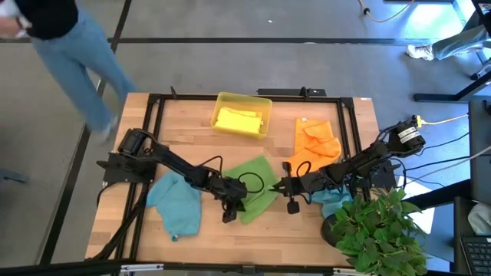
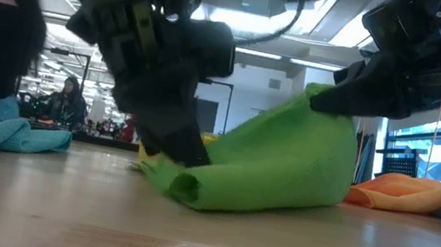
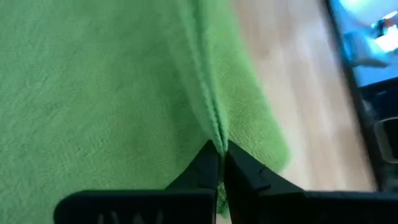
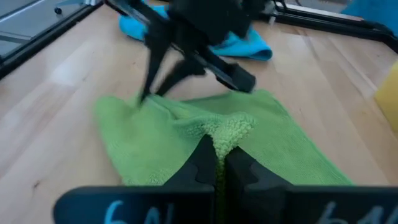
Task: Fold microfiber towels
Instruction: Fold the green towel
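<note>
The counter [image 1: 192, 130] carries everything I work on. Mid-counter lies the green towel [image 1: 253, 184], bunched and lifted between my arms. My left gripper [image 1: 230, 205] has its jaws clenched on the towel's near edge, low against the wood. My right gripper [image 1: 285, 187] has its jaws clamped on a pinch of the opposite edge, held higher.

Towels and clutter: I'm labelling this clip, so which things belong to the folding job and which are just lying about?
Job: green towel, pinched by left gripper and right gripper; orange towel; teal towel; yellow towel.
Lying about: yellow tray; potted plant.
</note>
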Controlling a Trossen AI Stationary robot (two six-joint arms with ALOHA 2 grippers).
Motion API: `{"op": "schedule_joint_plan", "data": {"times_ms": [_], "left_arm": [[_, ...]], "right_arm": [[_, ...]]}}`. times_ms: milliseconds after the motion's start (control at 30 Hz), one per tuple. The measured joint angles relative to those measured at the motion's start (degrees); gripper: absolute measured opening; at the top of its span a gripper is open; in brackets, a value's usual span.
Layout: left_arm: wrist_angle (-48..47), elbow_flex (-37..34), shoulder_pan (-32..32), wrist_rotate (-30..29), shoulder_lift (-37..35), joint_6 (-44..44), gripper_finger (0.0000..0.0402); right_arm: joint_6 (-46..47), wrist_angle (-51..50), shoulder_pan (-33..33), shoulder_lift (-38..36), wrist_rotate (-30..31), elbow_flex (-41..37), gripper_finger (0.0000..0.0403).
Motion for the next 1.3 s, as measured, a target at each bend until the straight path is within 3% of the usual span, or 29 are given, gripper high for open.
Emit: {"op": "schedule_joint_plan", "data": {"times_ms": [300,533,667,1300], "left_arm": [[-8.2,0.0,-0.2,-2.4,-9.1,1.7,0.0001],[-19.1,0.0,0.9,-10.2,-14.4,3.4,0.0],[-23.3,0.0,2.6,-13.9,-14.9,4.8,0.0],[-34.4,0.1,8.8,-21.5,-14.9,5.9,0.0]], "right_arm": [[0.5,-1.0,0.0,0.0,1.1,0.0,0.0001],[1.1,-0.5,-0.2,0.0,11.4,0.0,0.0001],[1.2,0.3,-1.9,0.2,13.9,0.0,0.0001],[-0.2,9.9,-15.9,11.9,7.0,1.1,0.0]]}}
